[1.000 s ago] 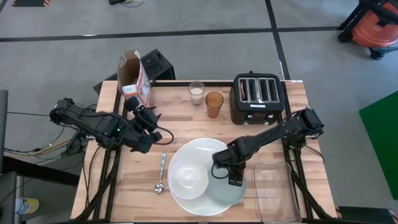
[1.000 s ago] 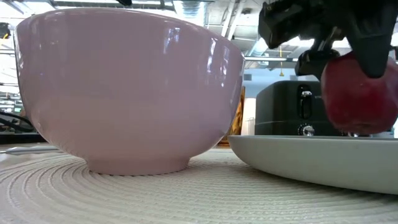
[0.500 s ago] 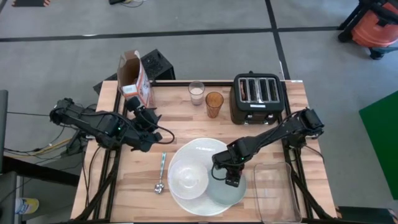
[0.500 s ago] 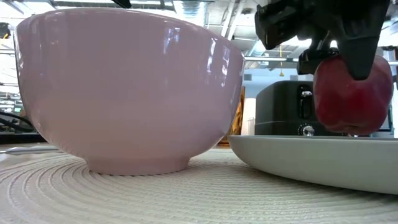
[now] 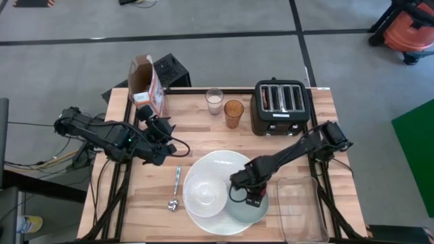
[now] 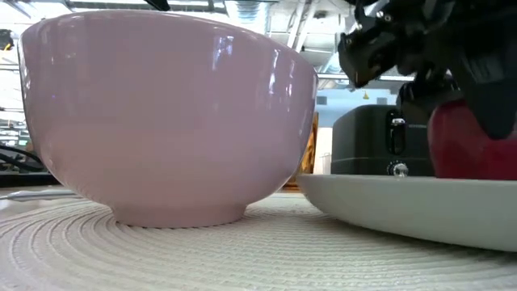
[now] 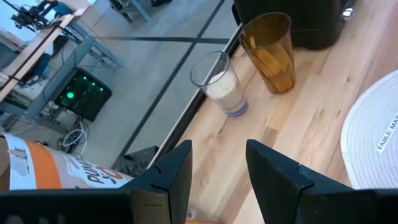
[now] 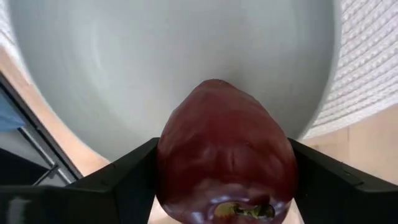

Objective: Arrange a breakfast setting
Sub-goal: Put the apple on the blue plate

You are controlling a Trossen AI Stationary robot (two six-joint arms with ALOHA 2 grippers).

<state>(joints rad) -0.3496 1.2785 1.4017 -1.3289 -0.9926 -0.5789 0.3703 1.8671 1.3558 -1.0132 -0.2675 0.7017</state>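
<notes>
Clamped on the red fruit (image 8: 227, 155), the right gripper (image 5: 253, 194) is holding it low over the pale green small plate (image 5: 245, 211), its fingers pressing the fruit's two sides in the right wrist view; in the low view the fruit (image 6: 472, 144) is showing just above the plate's rim (image 6: 388, 202), and whether it is touching the plate cannot be told. That small plate is lying on the right edge of the round white table mat, with the white bowl (image 5: 205, 194) sitting on the mat's left part and the teal-handled spoon (image 5: 176, 186) lying on the table just beside it to the left. Farther back, the milk glass (image 5: 214, 101) and the amber glass (image 5: 233, 113) are standing side by side near the black toaster (image 5: 281, 106), and the orange-white cereal box (image 5: 146, 85) is standing at the table's back left corner. The left gripper (image 5: 163, 139) is waiting near that box with its fingers (image 7: 171, 171) apart, gripping nothing. By the look of it the setting is well advanced: plate, bowl and spoon are placed and the fruit is almost delivered, needing only release. No toast is showing on the plate, so that likely remains, and perhaps bringing the glasses and box closer. A clear tray (image 5: 300, 210) is lying at the right front.
</notes>
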